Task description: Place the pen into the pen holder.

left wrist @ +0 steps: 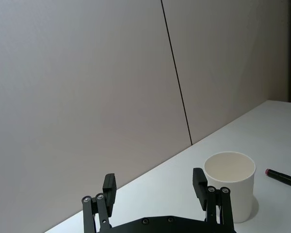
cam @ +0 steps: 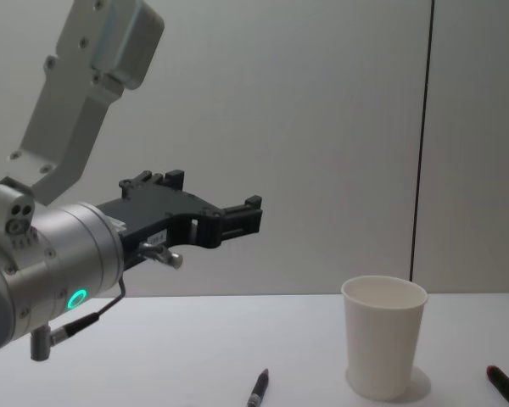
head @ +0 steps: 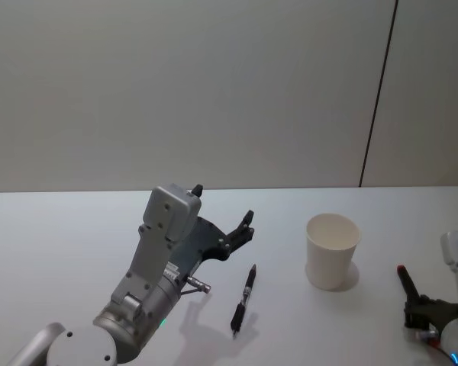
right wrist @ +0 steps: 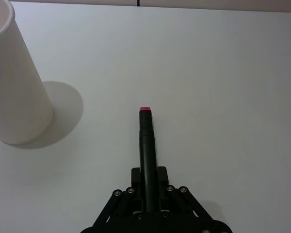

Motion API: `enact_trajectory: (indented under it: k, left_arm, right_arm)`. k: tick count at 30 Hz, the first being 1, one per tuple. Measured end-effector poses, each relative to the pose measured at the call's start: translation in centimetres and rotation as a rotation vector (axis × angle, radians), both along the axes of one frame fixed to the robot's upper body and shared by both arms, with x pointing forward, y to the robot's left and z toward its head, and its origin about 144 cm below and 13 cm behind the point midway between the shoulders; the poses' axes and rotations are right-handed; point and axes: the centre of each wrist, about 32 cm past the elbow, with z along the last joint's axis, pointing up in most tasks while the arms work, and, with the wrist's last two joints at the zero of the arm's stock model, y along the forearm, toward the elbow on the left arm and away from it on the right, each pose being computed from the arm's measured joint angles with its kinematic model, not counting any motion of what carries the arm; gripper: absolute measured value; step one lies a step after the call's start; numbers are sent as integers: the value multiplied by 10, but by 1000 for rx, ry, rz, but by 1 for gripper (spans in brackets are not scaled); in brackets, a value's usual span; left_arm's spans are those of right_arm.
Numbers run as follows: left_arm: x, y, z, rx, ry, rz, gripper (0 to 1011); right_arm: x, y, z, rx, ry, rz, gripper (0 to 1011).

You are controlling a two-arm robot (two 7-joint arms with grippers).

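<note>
The pen holder, a white paper cup, stands upright on the white table. A black pen lies flat on the table to its left. My left gripper hangs open and empty in the air, above and behind that pen. Low over the table to the right of the cup, my right gripper is shut on a second black pen with a red tip, which points away from me.
A white table runs back to a plain grey wall with one dark vertical seam. Nothing else stands on the table.
</note>
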Motion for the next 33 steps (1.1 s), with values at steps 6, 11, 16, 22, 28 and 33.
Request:
enact_trajectory:
  k: [6,11,16,22,28,33]
  left_arm:
    - [0,0,0,0,0,0,1004]
    - [0,0,0,0,0,0,1004]
    - [0,0,0,0,0,0,1004]
    - [0,0,0,0,0,0,1004]
    - [0,0,0,0,0,0,1004]
    - [0,0,0,0,0,0,1004]
  right_arm:
    - [-1,0,0,0,-28,5,180]
    - [-2,-1,3,0,-83,13,180]
    - [-3,-1,7,1,-149,24,180]
    - [-5,-2,11,5,-223,38,180]
    - [-6,-3,16,15,-315,60,180]
    - [-7,-4,20,28,-399,84,180]
